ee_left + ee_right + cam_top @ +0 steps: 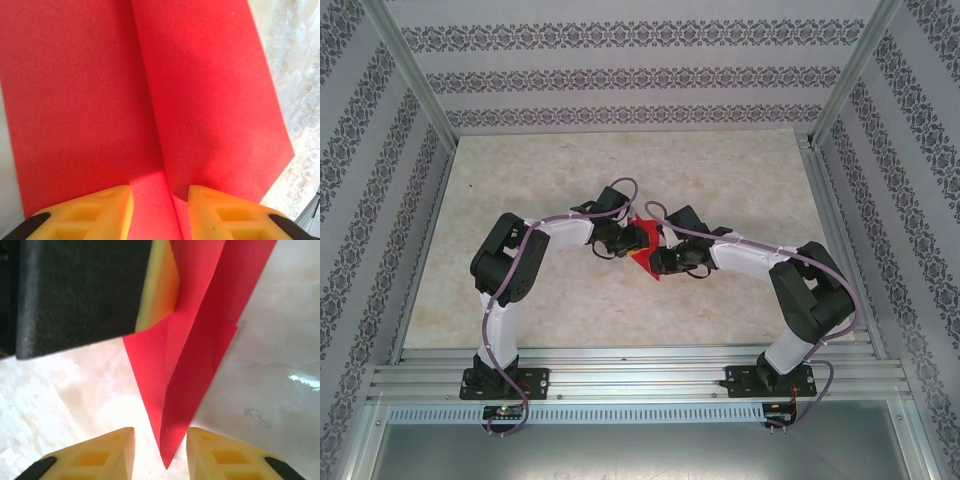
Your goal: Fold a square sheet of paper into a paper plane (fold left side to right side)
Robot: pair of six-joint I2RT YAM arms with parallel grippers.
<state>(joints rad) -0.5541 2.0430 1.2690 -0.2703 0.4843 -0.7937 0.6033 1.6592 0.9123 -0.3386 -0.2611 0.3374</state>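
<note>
at the middle of the marbled table (570,180) the folded red paper (642,243) is found, flanked closely by the left gripper (618,240) and the right gripper (665,262); from the left wrist, overlapping red flaps (75,100) are seen, with a straight folded edge running into the gap of the left gripper (160,210), whose yellow fingers are held apart; whether the paper is touched by them cannot be told; from the right wrist, the paper (185,380) is seen narrowed to a sharp tip, set between the parted fingers of the right gripper (160,452); a yellow finger (159,290) of the left gripper is laid against its upper part
</note>
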